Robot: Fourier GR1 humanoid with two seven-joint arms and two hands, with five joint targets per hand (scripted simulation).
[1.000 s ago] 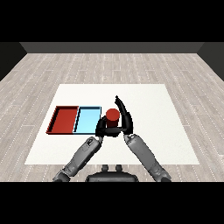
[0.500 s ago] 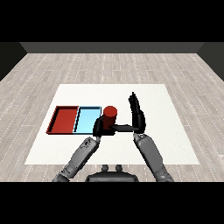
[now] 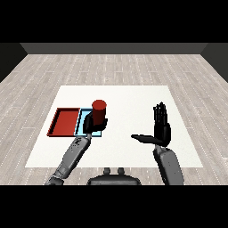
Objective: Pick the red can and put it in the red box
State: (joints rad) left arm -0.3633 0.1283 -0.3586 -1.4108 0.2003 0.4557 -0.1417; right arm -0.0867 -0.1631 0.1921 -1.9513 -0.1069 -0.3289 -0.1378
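Red can (image 3: 99, 112): held upright by the left hand (image 3: 90, 124), whose fingers are curled round it, over the blue tray (image 3: 83, 129) near the worktop's (image 3: 133, 95) left edge.
Right hand (image 3: 161, 127): fingers straight, nothing held, towards the worktop's right edge.
Red tray (image 3: 64, 122): touching the blue tray's left side.
Risk: if released here, the can would likely be landed in the blue tray; the shared rim could be clipped and the can tipped.

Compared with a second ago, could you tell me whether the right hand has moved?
Yes. The right hand has swung rightward, away from the red can and the light blue tray, and is open.
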